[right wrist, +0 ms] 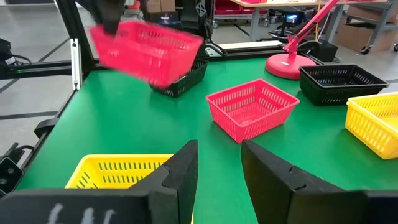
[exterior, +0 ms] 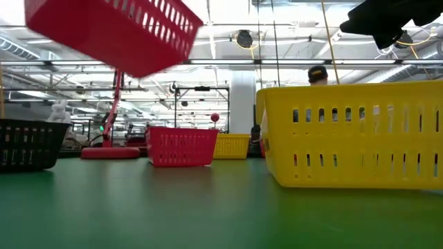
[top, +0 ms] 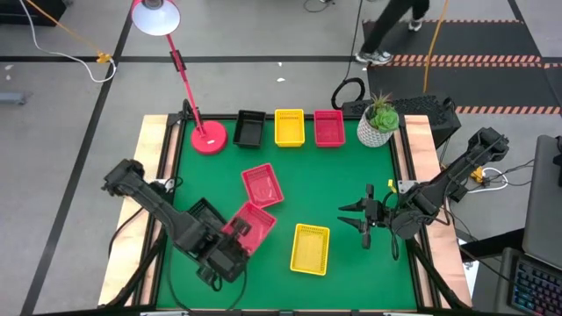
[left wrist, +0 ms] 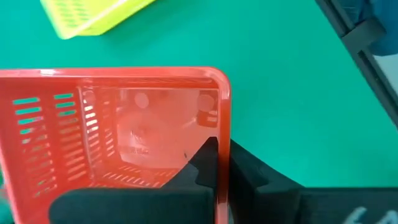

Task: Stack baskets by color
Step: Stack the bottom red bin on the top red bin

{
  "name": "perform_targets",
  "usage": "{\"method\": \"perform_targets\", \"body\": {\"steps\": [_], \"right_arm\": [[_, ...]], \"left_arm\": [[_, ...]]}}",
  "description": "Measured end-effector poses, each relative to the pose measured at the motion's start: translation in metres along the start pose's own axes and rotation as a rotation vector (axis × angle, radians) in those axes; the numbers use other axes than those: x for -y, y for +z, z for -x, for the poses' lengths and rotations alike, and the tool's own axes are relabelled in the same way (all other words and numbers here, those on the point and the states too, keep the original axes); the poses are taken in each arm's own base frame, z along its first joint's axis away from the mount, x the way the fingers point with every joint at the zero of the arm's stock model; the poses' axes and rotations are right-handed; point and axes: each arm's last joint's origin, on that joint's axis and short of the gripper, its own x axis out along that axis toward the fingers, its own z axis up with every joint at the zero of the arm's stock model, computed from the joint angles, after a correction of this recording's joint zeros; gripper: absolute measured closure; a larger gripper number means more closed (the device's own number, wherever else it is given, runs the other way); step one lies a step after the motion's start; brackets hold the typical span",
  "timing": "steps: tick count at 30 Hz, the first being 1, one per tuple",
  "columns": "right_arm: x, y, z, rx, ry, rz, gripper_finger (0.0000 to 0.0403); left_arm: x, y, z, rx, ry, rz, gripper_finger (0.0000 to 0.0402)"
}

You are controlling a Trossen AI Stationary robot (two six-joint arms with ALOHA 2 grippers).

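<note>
Green table (top: 351,175), industrial hall behind. Back row: black, yellow, red baskets, all empty. Left gripper (top: 230,250) clamped on a red basket (top: 250,226) wall, raised above table. Right gripper (top: 356,217) fingers apart, holding nothing, beside the near yellow basket (top: 310,248).

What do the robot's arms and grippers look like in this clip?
Both arms are dark, jointed and boxy, with black cables along them. The left gripper has two flat matte black fingers; the right gripper has two chunky, angular black fingers. A yellow fitting shows near the right arm's base.
</note>
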Motion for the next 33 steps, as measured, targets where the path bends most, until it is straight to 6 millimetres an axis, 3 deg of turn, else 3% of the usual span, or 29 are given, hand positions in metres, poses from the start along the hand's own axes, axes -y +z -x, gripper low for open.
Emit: {"method": "perform_targets", "body": {"steps": [9,16,20,33], "right_arm": [[0.0,0.0,0.0,0.0,0.0,0.0,0.0287],[0.0,0.001,0.0,0.005,0.002,-0.01,0.0287],[-0.002,0.004,0.0,0.031,0.013,-0.037,0.0287],[0.001,0.015,-0.004,0.111,0.0,-0.05,0.0287]], "left_arm": [[-0.017,-0.041,0.054,-0.01,0.079,0.088,0.0386],[-0.022,-0.063,0.078,-0.001,0.112,0.169,0.0394],[-0.023,-0.065,0.08,0.011,0.149,0.192,0.0387],[-0.034,-0.062,0.079,0.018,0.183,0.039,0.0394]]}}
